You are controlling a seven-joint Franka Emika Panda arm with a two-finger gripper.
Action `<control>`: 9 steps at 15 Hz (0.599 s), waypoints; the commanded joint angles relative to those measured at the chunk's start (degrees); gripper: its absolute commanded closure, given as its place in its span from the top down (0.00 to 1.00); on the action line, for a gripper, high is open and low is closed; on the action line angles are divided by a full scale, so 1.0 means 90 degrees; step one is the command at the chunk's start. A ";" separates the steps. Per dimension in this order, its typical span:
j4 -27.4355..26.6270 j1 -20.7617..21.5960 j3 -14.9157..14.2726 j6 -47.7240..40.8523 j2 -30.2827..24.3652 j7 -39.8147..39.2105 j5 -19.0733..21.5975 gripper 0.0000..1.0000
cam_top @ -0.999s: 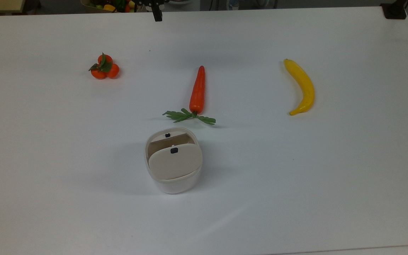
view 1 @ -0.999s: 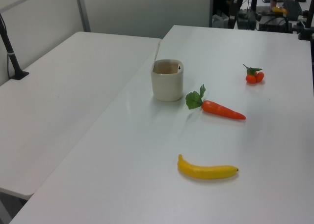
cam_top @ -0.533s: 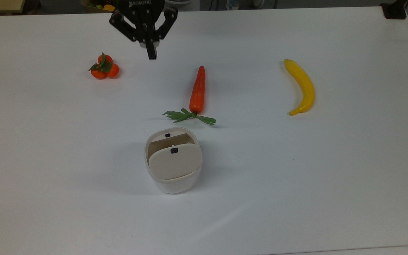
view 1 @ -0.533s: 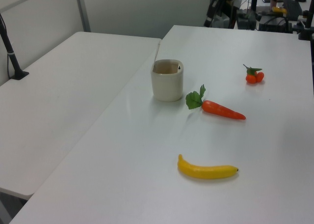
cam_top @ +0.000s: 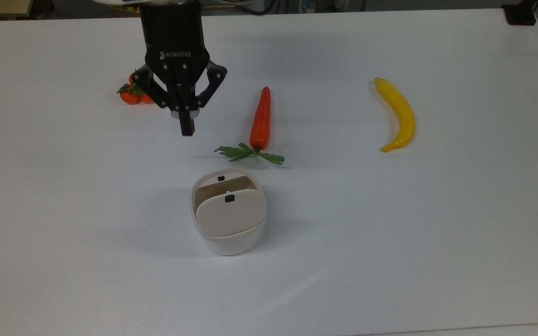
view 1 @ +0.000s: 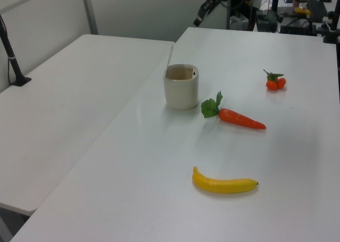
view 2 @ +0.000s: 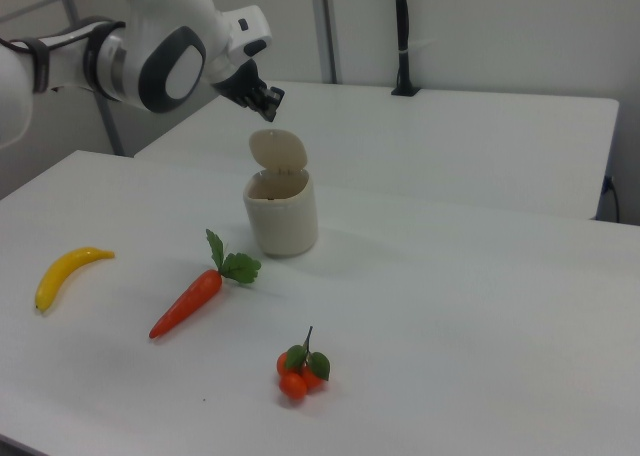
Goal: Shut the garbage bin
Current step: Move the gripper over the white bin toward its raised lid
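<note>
Gripper pinched together — garbage bin white, beige lid raised.

White table (matte) bears garbage bin, carrot, banana, oranges.

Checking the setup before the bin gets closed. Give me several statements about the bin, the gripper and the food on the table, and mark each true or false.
1. The garbage bin has its lid standing open. True.
2. The gripper is holding the carrot. False: it hangs in the air, shut on nothing, and the carrot lies on the table.
3. The carrot's leaves point toward the bin. True.
4. The banana lies inside the bin. False: it lies on the table, apart from the bin.
5. The oranges touch the carrot. False: they lie apart.
</note>
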 commanded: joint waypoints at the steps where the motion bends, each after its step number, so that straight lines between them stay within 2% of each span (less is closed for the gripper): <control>1: 0.0598 0.0092 -0.0011 0.0501 0.0628 0.0128 0.0080 0.00; 4: 0.0891 0.0257 -0.0011 0.1105 0.1145 0.0283 0.0061 0.00; 9: 0.1048 0.0394 -0.0011 0.1898 0.1625 0.0304 0.0002 0.00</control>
